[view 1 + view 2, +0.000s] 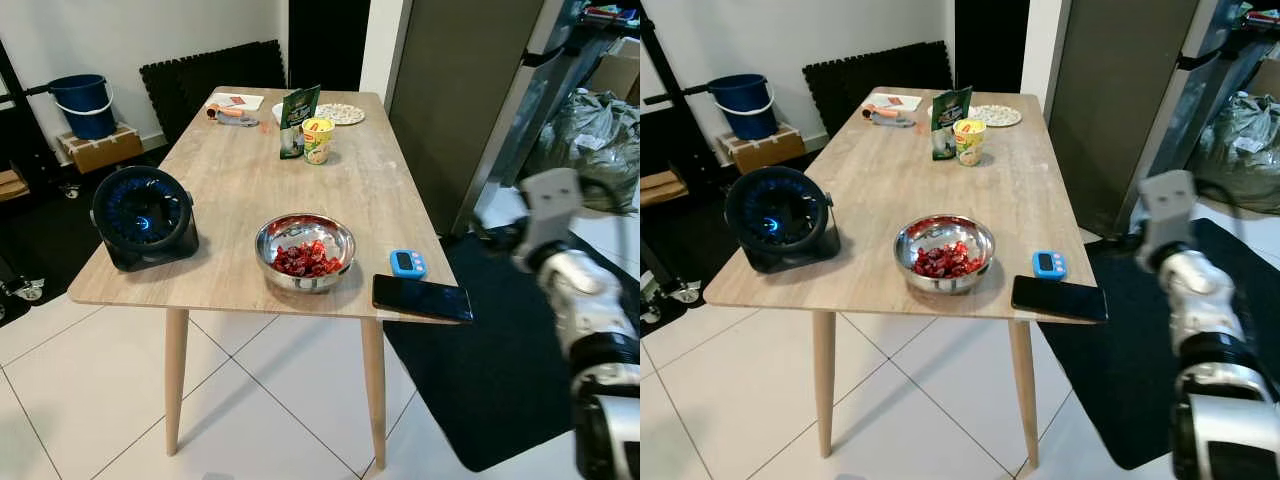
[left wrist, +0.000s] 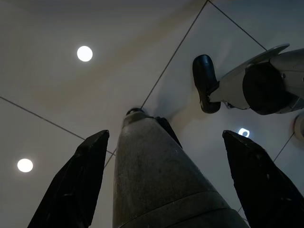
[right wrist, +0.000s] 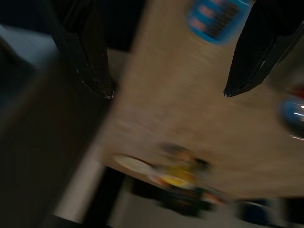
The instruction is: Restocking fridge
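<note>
Beside the table (image 1: pixel 240 180) — right hand (image 3: pixel 168 95) open off its right edge; left hand (image 2: pixel 161 185) open, floorward.

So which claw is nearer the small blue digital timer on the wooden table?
Right. The right claw is raised beside the table's right edge, open, aimed over the small blue digital timer. The left claw hangs low, pointing at the tiled floor.

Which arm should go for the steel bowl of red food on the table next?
Probably the right. The right gripper is raised beside the table's near right corner, fingers open, facing the tabletop near the blue timer and the bowl. The left gripper hangs open, pointing at the floor.
</note>
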Tool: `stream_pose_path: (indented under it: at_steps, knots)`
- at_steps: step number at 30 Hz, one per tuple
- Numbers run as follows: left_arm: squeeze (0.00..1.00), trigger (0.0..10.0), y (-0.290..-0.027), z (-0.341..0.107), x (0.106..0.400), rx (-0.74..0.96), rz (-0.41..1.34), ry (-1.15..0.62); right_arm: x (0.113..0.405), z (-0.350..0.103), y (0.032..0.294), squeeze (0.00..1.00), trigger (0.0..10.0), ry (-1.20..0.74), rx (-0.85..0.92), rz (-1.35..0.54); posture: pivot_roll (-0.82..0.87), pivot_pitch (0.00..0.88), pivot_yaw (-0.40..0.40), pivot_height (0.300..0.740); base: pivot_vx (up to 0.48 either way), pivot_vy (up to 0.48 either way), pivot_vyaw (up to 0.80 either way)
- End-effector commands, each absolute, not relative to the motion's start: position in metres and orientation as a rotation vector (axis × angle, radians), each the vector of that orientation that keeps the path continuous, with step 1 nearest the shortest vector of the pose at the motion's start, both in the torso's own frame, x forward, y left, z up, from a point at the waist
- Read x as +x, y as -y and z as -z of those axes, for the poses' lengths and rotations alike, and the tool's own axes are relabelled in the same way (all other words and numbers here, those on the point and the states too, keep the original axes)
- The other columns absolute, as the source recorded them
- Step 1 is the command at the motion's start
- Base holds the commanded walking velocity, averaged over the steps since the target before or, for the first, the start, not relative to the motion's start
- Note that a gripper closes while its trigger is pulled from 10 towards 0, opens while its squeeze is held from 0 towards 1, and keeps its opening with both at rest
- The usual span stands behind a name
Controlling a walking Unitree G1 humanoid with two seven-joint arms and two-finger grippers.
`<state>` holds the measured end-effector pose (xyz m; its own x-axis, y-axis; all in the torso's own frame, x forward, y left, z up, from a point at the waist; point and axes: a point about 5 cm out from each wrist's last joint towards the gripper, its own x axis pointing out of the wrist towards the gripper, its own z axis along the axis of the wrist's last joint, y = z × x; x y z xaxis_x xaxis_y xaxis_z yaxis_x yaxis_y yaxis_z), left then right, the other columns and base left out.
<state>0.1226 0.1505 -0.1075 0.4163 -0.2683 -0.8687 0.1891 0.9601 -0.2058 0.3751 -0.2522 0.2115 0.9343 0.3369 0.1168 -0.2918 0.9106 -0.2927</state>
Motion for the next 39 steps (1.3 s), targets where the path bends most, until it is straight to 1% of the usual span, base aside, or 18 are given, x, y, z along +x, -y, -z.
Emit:
stream_pose_path:
  at_steps: [1,2,3,4,5,6,7,8,9,13,17,18,20,21,25,27,31,39]
  knots:
    - [0.00,10.0,-0.147,0.112,0.109,-0.087,0.293,-1.153,0.377,-0.217,0.240,0.00,10.0,0.186,-0.272,-0.411,-0.04,0.024,-0.025,0.740,0.000,0.000,0.00]
    - [0.00,10.0,-0.147,0.112,0.109,-0.088,0.293,-1.154,0.379,-0.218,0.223,0.00,10.0,0.193,-0.281,-0.513,-0.04,0.027,-0.029,0.740,0.000,0.000,0.00]
    - [0.00,10.0,-0.147,0.112,0.109,-0.088,0.293,-1.154,0.379,-0.218,0.223,0.00,10.0,0.193,-0.281,-0.513,-0.04,0.027,-0.029,0.740,0.000,0.000,0.00]
    - [0.00,10.0,-0.146,0.112,0.108,-0.090,0.292,-1.154,0.381,-0.218,0.206,0.00,10.0,0.190,-0.299,-0.620,-0.04,0.032,-0.031,0.740,0.000,0.000,0.00]
    - [0.00,10.0,-0.146,0.112,0.108,-0.090,0.292,-1.154,0.381,-0.218,0.206,0.00,10.0,0.190,-0.299,-0.620,-0.04,0.032,-0.031,0.740,0.000,0.000,0.00]
    - [0.00,10.0,-0.146,0.112,0.108,-0.091,0.292,-1.155,0.381,-0.218,0.196,0.00,10.0,0.186,-0.311,-0.687,-0.04,0.039,-0.033,0.740,0.000,0.000,0.00]
    - [0.00,10.0,-0.145,0.112,0.107,-0.092,0.291,-1.156,0.381,-0.216,0.188,0.83,10.0,0.172,-0.336,-0.740,-0.04,0.044,-0.037,0.740,0.000,0.000,0.00]
    - [0.00,10.0,-0.145,0.113,0.105,-0.094,0.291,-1.159,0.382,-0.214,0.180,1.00,10.0,0.154,-0.364,-0.791,-0.03,0.051,-0.042,0.740,0.000,0.000,0.00]
    - [0.00,10.0,-0.145,0.113,0.105,-0.094,0.291,-1.159,0.382,-0.214,0.180,1.00,10.0,0.154,-0.364,-0.791,-0.03,0.051,-0.042,0.740,0.000,0.000,0.00]
    - [0.00,10.0,-0.144,0.115,0.097,-0.100,0.286,-1.174,0.381,-0.210,0.157,1.00,10.0,0.103,-0.446,-0.953,-0.02,0.067,-0.059,0.740,0.000,0.000,0.00]
    - [0.00,10.0,-0.145,0.117,0.089,-0.106,0.280,-1.189,0.380,-0.207,0.141,1.00,10.0,0.077,-0.504,-1.037,-0.02,0.081,-0.067,0.740,0.000,0.000,0.00]
    - [0.00,10.0,-0.144,0.117,0.088,-0.106,0.279,-1.192,0.379,-0.206,0.139,0.73,10.0,0.073,-0.515,-1.051,-0.02,0.084,-0.068,0.740,0.000,0.000,0.00]
    - [0.00,10.0,-0.144,0.117,0.085,-0.108,0.279,-1.195,0.379,-0.205,0.135,0.73,10.0,0.065,-0.521,-1.078,-0.01,0.100,-0.073,0.740,0.000,0.000,0.00]
    - [0.00,10.0,-0.144,0.118,0.083,-0.109,0.278,-1.197,0.378,-0.203,0.130,0.00,10.0,0.054,-0.526,-1.111,0.00,0.107,-0.076,0.740,0.000,0.000,0.00]
    - [0.00,10.0,-0.144,0.118,0.081,-0.110,0.277,-1.200,0.378,-0.201,0.124,0.00,10.0,0.038,-0.542,-1.139,0.00,0.115,-0.079,0.740,0.000,0.000,0.00]
    - [0.00,10.0,-0.146,0.119,0.075,-0.110,0.272,-1.209,0.378,-0.194,0.115,0.00,10.0,0.001,-0.631,-1.160,0.02,0.142,-0.085,0.740,0.000,0.000,0.00]
    - [0.00,10.0,-0.149,0.120,0.068,-0.107,0.267,-1.216,0.379,-0.188,0.109,0.00,10.0,-0.030,-0.729,-1.154,0.03,0.162,-0.085,0.740,0.000,0.000,0.00]
    - [0.00,10.0,-0.150,0.119,0.071,-0.099,0.278,-1.199,0.386,-0.191,0.117,0.00,10.0,-0.105,-0.902,-1.104,0.03,0.188,-0.085,0.740,0.000,0.000,0.00]
